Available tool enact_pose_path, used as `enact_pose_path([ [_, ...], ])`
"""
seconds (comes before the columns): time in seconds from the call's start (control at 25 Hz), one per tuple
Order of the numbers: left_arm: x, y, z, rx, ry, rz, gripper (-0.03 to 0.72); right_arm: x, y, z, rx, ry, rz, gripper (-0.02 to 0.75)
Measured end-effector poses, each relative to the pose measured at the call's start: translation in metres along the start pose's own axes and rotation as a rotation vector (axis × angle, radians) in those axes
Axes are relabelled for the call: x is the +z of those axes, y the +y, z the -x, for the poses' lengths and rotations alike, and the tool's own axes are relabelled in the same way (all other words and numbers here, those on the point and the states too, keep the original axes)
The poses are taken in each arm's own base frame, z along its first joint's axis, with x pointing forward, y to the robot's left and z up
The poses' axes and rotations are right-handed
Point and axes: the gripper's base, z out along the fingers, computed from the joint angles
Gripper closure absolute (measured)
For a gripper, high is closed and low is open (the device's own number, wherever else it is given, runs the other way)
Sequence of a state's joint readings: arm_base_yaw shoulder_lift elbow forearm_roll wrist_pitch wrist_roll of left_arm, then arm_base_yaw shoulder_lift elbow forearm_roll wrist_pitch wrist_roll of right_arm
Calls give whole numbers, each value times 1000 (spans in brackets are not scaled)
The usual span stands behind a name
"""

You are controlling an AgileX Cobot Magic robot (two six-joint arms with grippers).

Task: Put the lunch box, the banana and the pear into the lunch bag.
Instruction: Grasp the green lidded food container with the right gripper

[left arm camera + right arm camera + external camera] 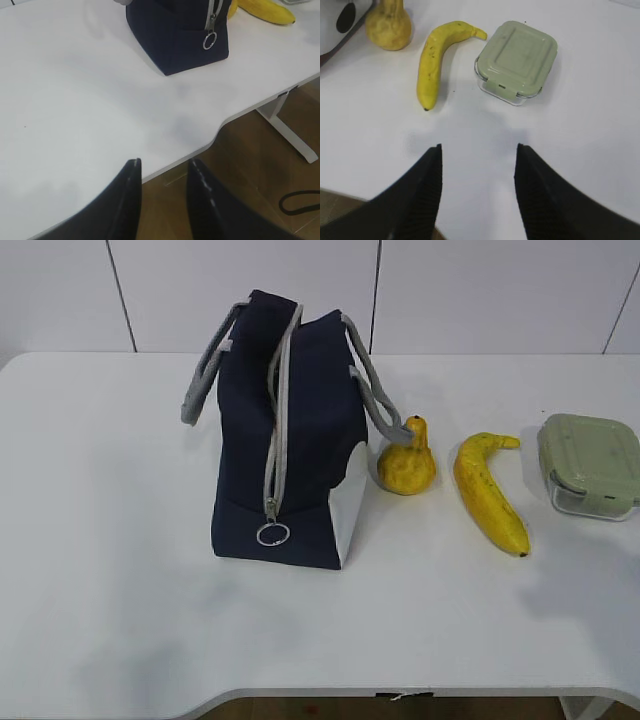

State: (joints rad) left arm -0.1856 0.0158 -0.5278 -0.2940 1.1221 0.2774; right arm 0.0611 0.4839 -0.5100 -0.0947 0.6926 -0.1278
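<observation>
The navy lunch bag (290, 440) stands upright in the middle of the table, zipper open, ring pull (272, 534) hanging low on the near end. To its right lie the pear (406, 460), the banana (488, 493) and the green-lidded lunch box (590, 464). Neither gripper shows in the exterior view. My left gripper (164, 167) hovers open and empty over the table's front edge, well short of the lunch bag (180, 35). My right gripper (478, 152) is open and empty above the table, nearer than the banana (436, 60), lunch box (516, 60) and pear (388, 25).
The white table (110, 540) has a curved front edge (220, 131), with wooden floor and a white table leg (287, 132) below it. The bag's grey handles (205, 375) stick out to both sides.
</observation>
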Motion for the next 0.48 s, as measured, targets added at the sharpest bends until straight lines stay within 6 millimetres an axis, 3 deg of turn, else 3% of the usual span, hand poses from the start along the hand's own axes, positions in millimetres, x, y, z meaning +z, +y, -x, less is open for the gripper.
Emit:
enact_pose_path([
  [0.28, 0, 0, 0, 0, 0, -1, 452, 38, -5, 13, 55, 84, -38, 351],
  [0.48, 0, 0, 0, 0, -2, 0, 450, 59, -11, 33, 122, 133, -66, 324],
])
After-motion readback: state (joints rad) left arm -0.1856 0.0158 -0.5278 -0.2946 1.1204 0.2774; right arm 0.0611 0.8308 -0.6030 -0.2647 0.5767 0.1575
